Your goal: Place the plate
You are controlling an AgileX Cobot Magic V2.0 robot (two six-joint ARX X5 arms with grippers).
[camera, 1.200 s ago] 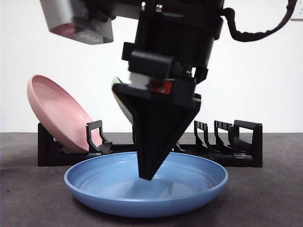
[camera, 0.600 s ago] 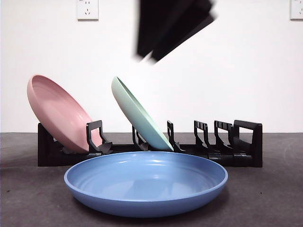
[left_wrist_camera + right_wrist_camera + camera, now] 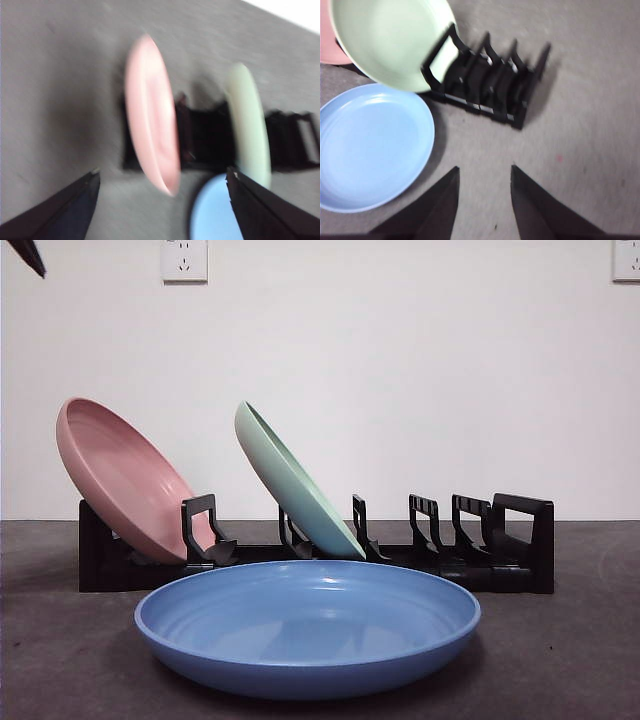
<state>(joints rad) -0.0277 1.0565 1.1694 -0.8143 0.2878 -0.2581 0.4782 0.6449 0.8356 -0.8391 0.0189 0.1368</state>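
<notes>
A: Where is the blue plate [image 3: 308, 625] in relation to the jaws?

B: It lies flat on the dark table [image 3: 560, 660], just in front of the black rack [image 3: 455, 555], with nothing gripping it. In the right wrist view it sits off to one side of the right gripper [image 3: 484, 172], past one jaw tip, not between the two. Those jaws stand apart and hold nothing.

A: And the left gripper [image 3: 162, 177]?

B: Its jaws are spread wide and empty too. The blue plate shows between them, close to one jaw, but the view is blurred. Both grippers hang well above the table; I judge the right one the nearer, though not by much.

A: Does the plate have a long axis to line up with?

B: No, it is round, so only the rim counts; any grip would have to come in from the edge, then tip it upright.

A: What lies beyond it?

B: The rack holds a pink plate [image 3: 125, 480] at one end and a green plate [image 3: 290, 480] further along, both leaning. Past the green one the slots stand free. Behind is a plain white wall [image 3: 450, 370]
</notes>
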